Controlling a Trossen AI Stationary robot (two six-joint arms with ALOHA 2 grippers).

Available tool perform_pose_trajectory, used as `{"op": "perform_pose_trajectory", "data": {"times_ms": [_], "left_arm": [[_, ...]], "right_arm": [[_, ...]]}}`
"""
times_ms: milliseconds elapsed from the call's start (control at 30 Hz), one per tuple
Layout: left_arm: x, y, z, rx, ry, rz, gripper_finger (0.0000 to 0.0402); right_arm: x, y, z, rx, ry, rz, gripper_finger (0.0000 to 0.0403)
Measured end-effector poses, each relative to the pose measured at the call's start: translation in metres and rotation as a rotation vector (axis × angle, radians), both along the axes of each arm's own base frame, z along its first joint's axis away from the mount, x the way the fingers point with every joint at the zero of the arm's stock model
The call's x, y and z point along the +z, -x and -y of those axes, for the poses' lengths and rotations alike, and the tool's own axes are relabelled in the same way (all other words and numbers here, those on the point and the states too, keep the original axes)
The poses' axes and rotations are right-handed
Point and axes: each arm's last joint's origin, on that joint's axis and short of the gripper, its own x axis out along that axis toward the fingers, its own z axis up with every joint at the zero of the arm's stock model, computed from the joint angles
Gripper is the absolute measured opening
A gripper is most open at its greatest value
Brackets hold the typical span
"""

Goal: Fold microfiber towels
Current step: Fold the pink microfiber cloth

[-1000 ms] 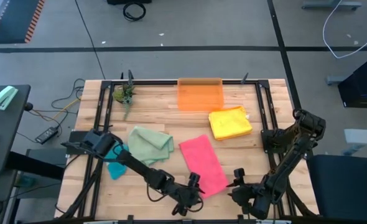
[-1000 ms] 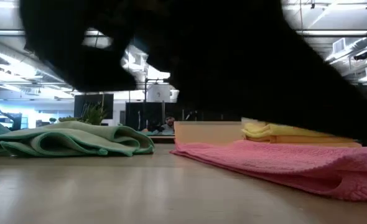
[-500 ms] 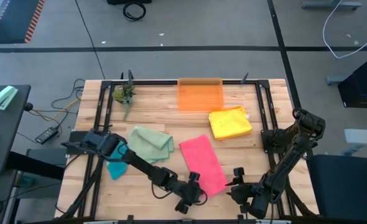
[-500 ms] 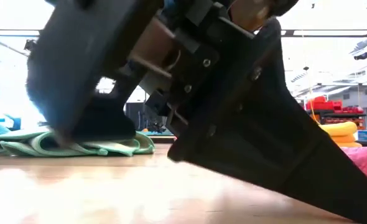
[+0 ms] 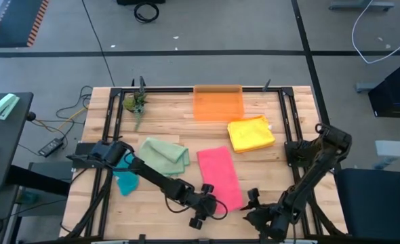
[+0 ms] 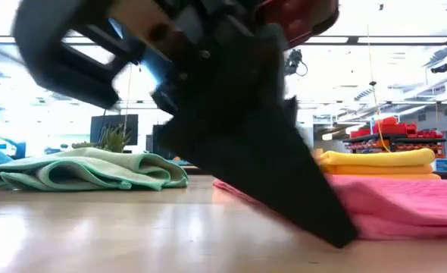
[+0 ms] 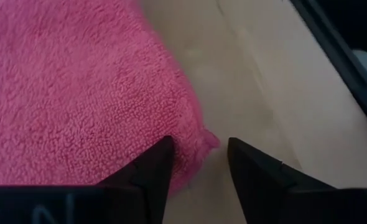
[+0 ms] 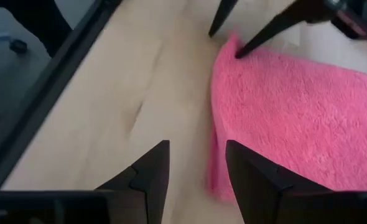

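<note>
- Working from the pink towel [image 5: 220, 176] as my landmark, I had it lying flat as a long strip on the wooden table [image 5: 166, 115], not yet folded down to a small square.
- My left gripper [image 7: 199, 158] sat at the pink towel's near corner, its fingers parted with the corner tip between them and one finger on the pile; I judged no pinch was made yet.
- My right gripper [image 8: 196, 168] hovered just beside the same near edge, jaws apart and holding nothing.
- Beyond the pink towel's far end, the yellow towel [image 5: 250, 134] lay folded, and past that stood the orange bin [image 5: 218, 103].
- Off the pink towel's left flank the sage green towel [image 5: 164, 156] sat bunched, with a teal towel [image 5: 126, 177] partly under the left arm; both looked unfolded.
- By my reckoning one towel was done, one in hand, two waiting.
</note>
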Motion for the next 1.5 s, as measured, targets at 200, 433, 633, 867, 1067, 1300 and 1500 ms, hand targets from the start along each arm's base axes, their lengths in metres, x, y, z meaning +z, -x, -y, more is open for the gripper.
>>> {"op": "perform_pose_trajectory", "data": {"times_ms": [200,433,633,867,1067,1300,1500], "left_arm": [[0.003,0.007,0.003,-0.004,0.045,-0.083,0.0162],[0.015,0.02,0.001,-0.005,0.032,-0.176,0.0154],[0.02,0.021,0.0,-0.005,0.03,-0.173,0.0145],[0.02,0.021,0.0,-0.004,0.024,-0.171,0.0148],[0.02,0.021,0.0,-0.003,0.024,-0.171,0.0141],[0.02,0.021,0.0,-0.006,0.019,-0.167,0.014],[0.02,0.021,0.0,-0.026,0.008,-0.161,0.0144]], "right_arm": [[0.001,-0.018,0.009,0.012,-0.013,-0.006,0.0165],[-0.005,-0.038,0.017,0.089,-0.05,-0.051,0.0165],[0.0,-0.046,0.014,0.145,-0.088,0.009,0.0165],[-0.01,-0.053,0.018,0.131,-0.103,-0.029,0.0165],[-0.026,-0.056,0.02,0.11,-0.136,-0.093,0.0165],[-0.036,-0.054,0.015,0.083,-0.15,-0.108,0.0165],[-0.038,-0.053,0.016,0.051,-0.151,-0.123,0.0157]]}}
